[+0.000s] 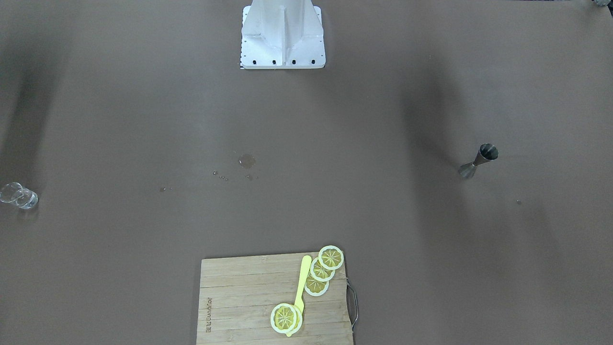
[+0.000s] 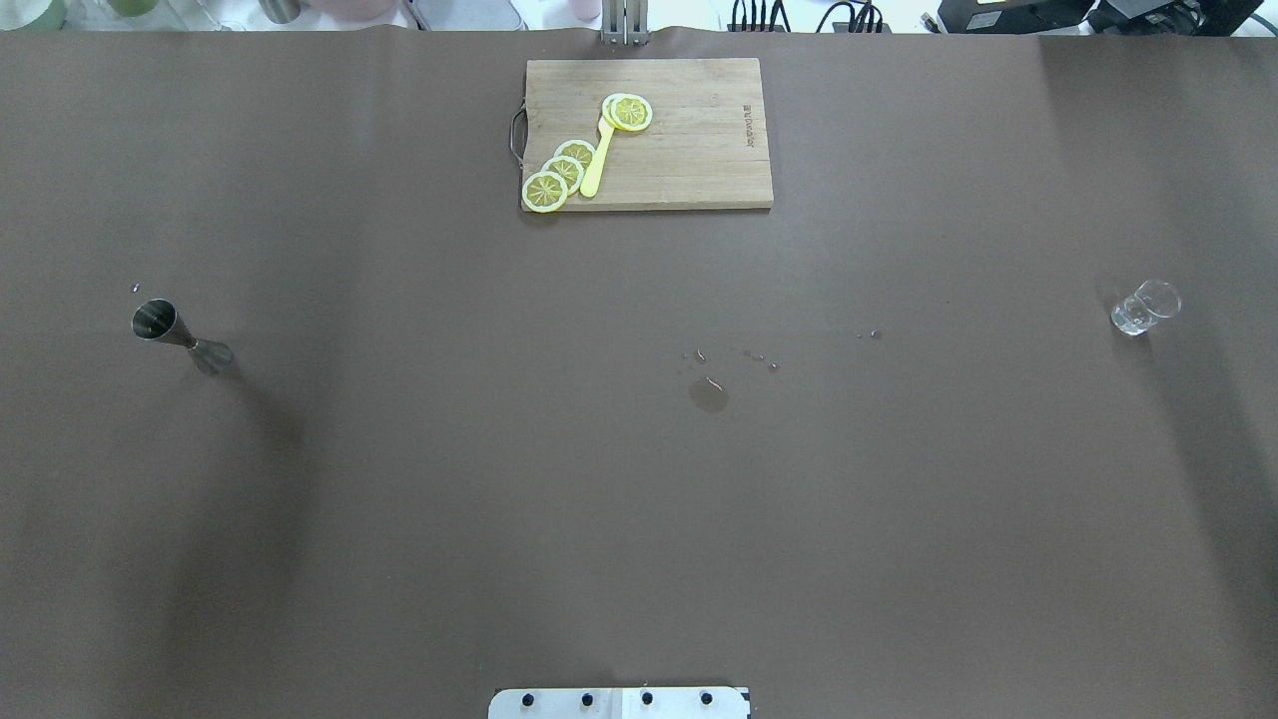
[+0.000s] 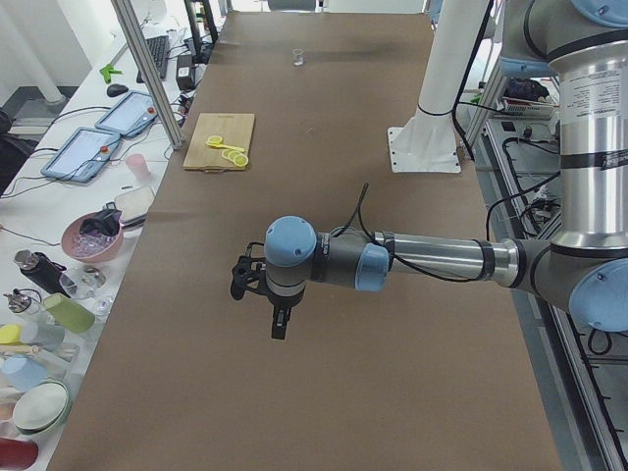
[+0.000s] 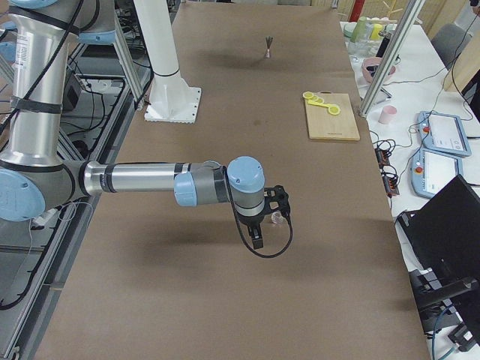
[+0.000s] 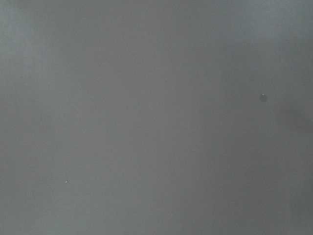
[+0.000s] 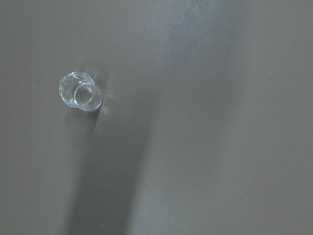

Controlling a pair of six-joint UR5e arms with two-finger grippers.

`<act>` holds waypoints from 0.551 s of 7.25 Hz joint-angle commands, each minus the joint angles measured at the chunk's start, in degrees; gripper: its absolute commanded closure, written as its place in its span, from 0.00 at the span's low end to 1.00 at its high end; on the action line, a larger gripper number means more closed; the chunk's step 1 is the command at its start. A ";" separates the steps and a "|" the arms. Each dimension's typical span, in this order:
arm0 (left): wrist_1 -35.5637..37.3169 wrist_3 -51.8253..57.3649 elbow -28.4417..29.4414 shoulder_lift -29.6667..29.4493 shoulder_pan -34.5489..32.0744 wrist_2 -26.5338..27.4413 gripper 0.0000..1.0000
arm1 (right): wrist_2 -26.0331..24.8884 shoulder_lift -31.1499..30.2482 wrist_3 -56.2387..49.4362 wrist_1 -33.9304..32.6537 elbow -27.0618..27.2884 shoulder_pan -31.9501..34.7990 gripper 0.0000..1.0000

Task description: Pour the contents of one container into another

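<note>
A steel jigger [image 2: 180,335] stands upright on the brown table, on my left side; it also shows as the jigger [image 1: 479,160] in the front-facing view. A small clear glass [image 2: 1145,307] stands far on my right side, and the right wrist view looks down on this glass [image 6: 80,93] from high up. Only the side views show the grippers. My left gripper [image 3: 278,329] hangs above bare table, and my right gripper [image 4: 259,238] hangs near the glass [image 4: 277,218]. I cannot tell whether either is open or shut.
A wooden cutting board [image 2: 689,140] lies at the far middle edge with lemon slices [image 2: 559,172] and a yellow knife [image 2: 596,160]. A small puddle [image 2: 708,395] and droplets wet the table's centre. The robot's base plate [image 1: 282,36] stands at the near edge.
</note>
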 commanded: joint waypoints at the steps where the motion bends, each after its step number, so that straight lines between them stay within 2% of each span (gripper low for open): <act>1: -5.97 -4.70 -0.30 0.07 0.02 -0.03 0.02 | 0.00 0.20 -1.05 0.93 -0.98 -0.03 0.00; 4: -14.94 -12.78 -0.30 0.16 0.37 -0.03 0.02 | 0.53 0.29 -1.06 9.61 -5.64 -0.12 0.00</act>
